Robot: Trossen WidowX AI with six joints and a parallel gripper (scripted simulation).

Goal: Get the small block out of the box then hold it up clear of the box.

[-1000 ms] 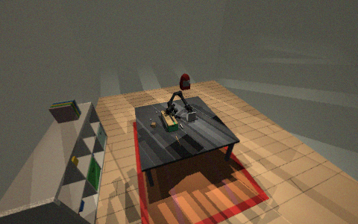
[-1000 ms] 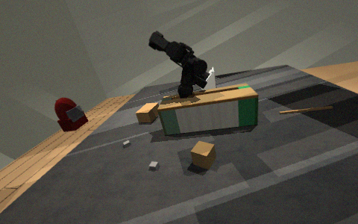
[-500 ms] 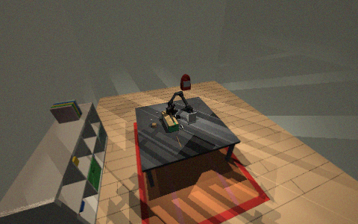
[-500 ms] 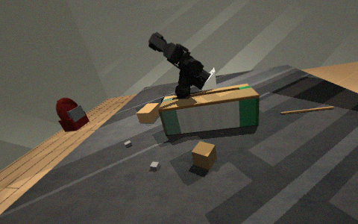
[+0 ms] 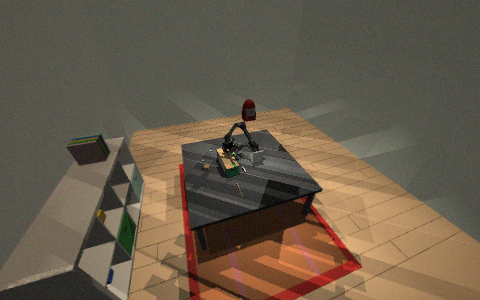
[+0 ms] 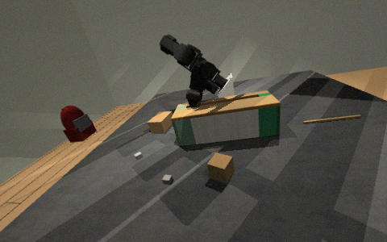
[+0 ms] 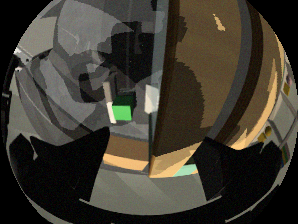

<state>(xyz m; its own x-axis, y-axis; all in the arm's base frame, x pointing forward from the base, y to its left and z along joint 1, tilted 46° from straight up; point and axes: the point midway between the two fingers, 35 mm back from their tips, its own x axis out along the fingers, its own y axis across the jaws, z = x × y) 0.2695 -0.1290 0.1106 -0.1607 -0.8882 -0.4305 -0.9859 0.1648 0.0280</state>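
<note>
Green block appears beside the clear-fronted box in the wrist view; tool wide, gripping nothing.

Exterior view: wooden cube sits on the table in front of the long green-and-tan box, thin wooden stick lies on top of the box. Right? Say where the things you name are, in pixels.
Stick (image 6: 332,119) is wrong: the exterior view shows it lying on the table (image 6: 322,161), off the box's (image 6: 269,121) green end. Cube (image 6: 220,168) placement stands.
</note>
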